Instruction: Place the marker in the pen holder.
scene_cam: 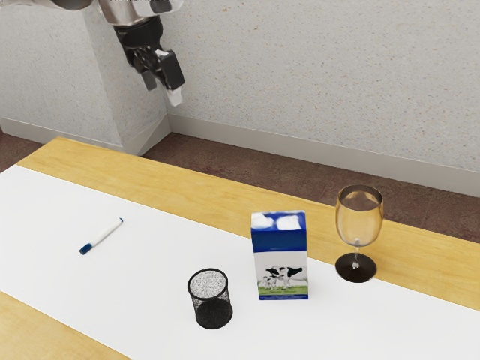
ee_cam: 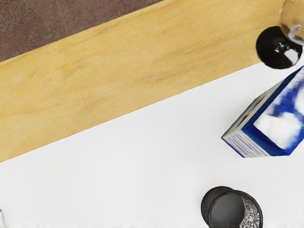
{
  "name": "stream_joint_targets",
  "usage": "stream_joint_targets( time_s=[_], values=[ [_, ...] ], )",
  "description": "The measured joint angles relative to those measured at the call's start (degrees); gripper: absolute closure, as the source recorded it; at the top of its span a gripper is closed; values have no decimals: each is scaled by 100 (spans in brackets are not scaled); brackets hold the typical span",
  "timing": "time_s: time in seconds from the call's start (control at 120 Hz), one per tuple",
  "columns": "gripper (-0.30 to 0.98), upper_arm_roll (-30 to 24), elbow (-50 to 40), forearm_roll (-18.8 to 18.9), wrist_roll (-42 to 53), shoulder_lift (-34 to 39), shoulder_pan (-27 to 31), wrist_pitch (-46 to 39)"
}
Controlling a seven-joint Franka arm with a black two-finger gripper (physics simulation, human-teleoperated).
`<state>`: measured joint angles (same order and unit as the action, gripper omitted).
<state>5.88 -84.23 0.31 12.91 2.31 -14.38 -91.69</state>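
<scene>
High above the far side of the table, the gripper hangs open with nothing between its fingers in the exterior view. The marker, white with a dark blue cap, lies on the white strip, well below the gripper and toward the exterior view's left. A small piece of the marker shows at the wrist view's edge. The black mesh pen holder stands upright on the same strip, apart from the marker; from above, the pen holder is partly cut off by the frame.
Beside the pen holder stands a blue and white milk carton, also seen from above as the carton. A wine glass with a dark base is past it. The wooden table borders the white strip.
</scene>
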Motion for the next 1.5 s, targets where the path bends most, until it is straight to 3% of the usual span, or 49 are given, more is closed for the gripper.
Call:
stream_joint_targets(
  time_s=[0.133,0.3,0.533,0.717,0.942,1.367,1.417,1.5],
  values=[
    [2,79,-310,116,-343,-32,142,240],
    [1,196,-713,223,-684,-955,1132,323],
    [0,202,-1100,301,-793,-2073,1808,-365],
    [0,203,-1066,158,-572,-2909,2367,-959],
    [0,203,-571,-15,-133,-3690,2760,-1316],
    [0,202,-29,-286,601,-4336,3004,-1420],
    [6,202,-23,-295,663,-4331,2998,-1420],
    [27,202,30,-257,753,-4317,2980,-1419]
  ],
)
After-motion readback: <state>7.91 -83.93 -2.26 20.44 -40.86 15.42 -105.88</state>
